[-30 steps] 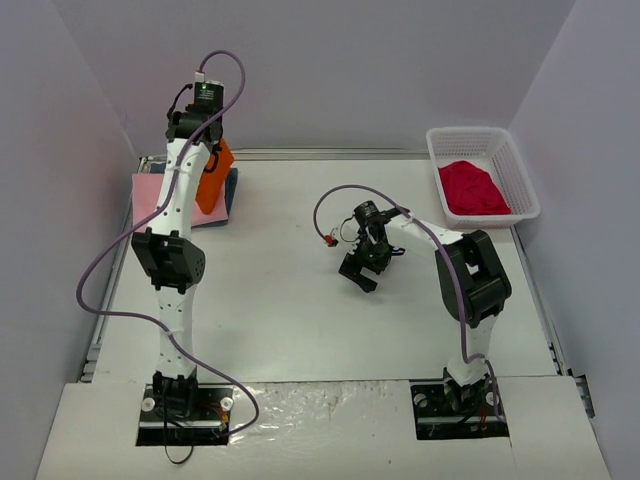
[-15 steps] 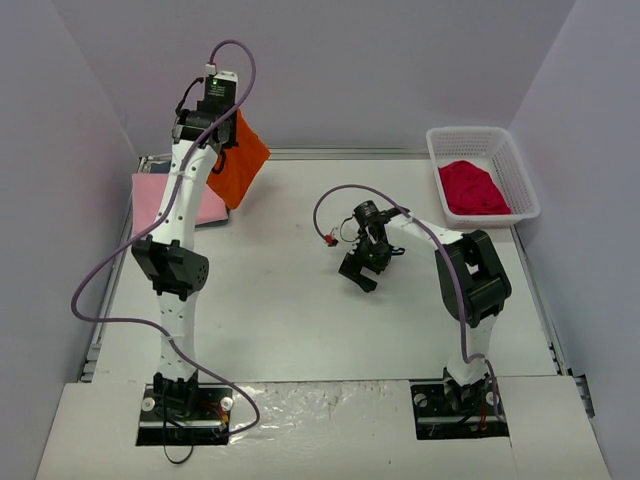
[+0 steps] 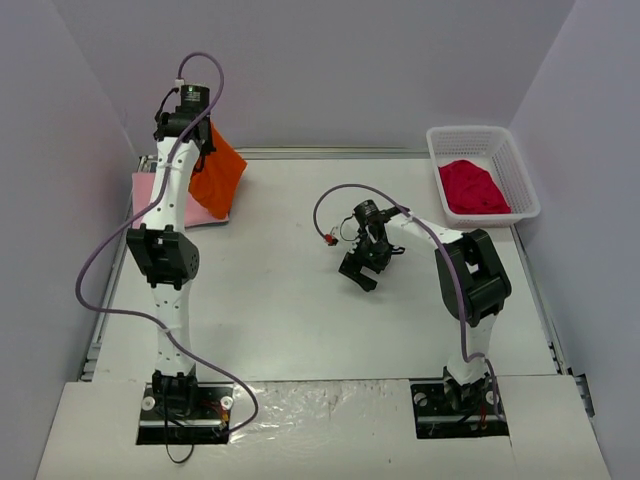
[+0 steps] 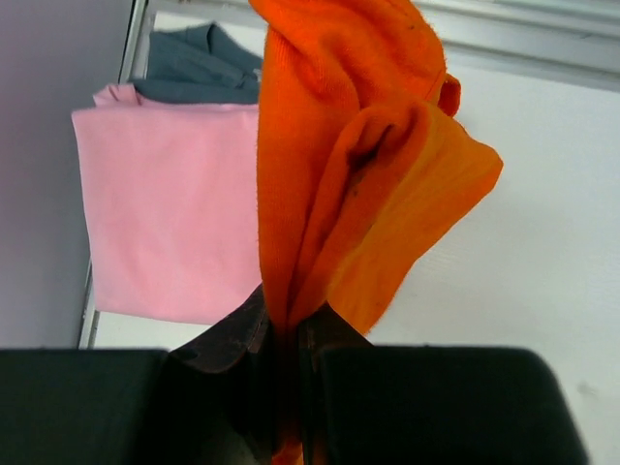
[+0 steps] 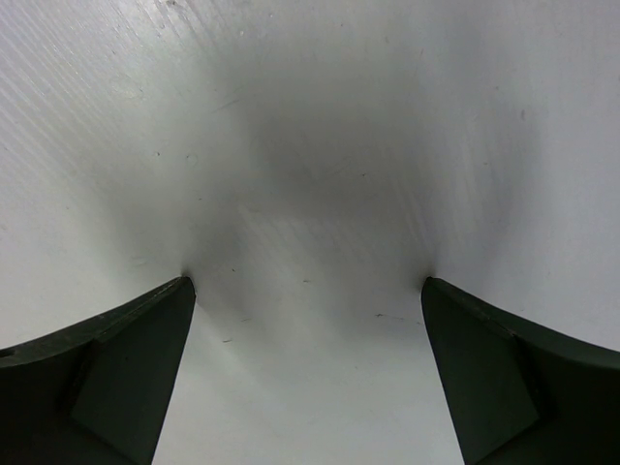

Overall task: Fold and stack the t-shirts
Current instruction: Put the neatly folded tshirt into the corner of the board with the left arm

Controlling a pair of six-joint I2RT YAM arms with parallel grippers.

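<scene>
the table [image 3: 290,320] lies bare across its middle and near edge; a folded pink t-shirt [image 3: 146,195] sits at the far left corner with a dark blue-grey t-shirt [image 4: 194,63] showing past its far edge, and a crimson t-shirt [image 3: 472,187] fills the white basket [image 3: 470,131] at the far right corner. the left gripper [image 4: 286,334] is pinched tight on the orange t-shirt [image 4: 358,174], which hangs bunched in the air by the pink one's right edge. the right gripper [image 5: 308,291] sits low over the table's middle, jaws spread wide, holding nothing.
</scene>
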